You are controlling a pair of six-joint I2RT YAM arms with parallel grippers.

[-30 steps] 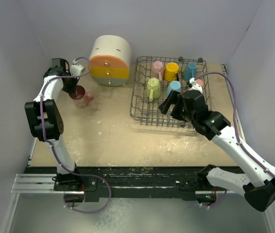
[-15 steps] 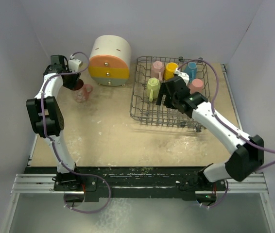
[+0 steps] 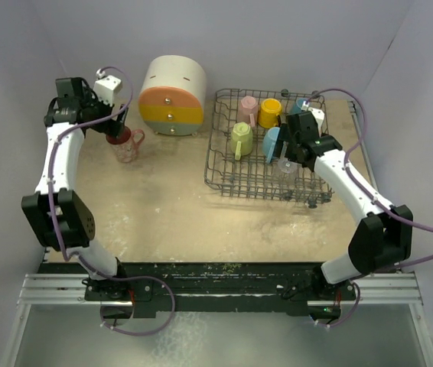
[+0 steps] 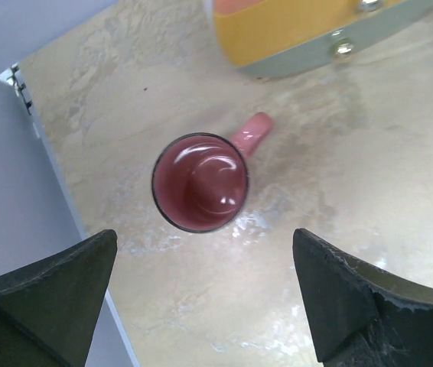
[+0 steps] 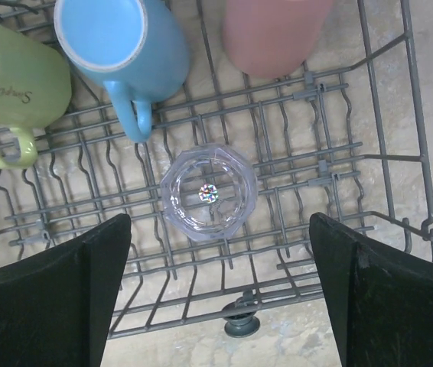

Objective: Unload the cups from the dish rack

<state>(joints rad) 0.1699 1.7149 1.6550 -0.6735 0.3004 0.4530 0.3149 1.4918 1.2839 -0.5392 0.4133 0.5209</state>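
Observation:
The dish rack (image 3: 228, 164) holds a pink cup (image 3: 248, 107), a yellow one (image 3: 270, 113), a light blue one (image 3: 302, 105), a pale green mug (image 3: 241, 139) and a blue mug (image 3: 271, 142). My right gripper (image 3: 284, 153) hangs open above the rack. Below it in the right wrist view stand a clear glass (image 5: 209, 191), the blue mug (image 5: 121, 46), the green mug (image 5: 14, 84) and a salmon cup (image 5: 274, 34). A pink patterned mug (image 3: 128, 146) stands upright on the table. My left gripper (image 4: 201, 298) is open above it, touching nothing.
A round cream cabinet (image 3: 172, 95) with coloured drawers stands just right of the pink mug and left of the rack. The table's left edge (image 4: 25, 92) and the wall lie close to the mug. The rack's near wall (image 5: 400, 157) and a foot (image 5: 239, 325) are under my right gripper.
My left gripper opened, let go of the pink mug and rose away to the back left. My right gripper swung back over the rack and now hangs above the clear glass.

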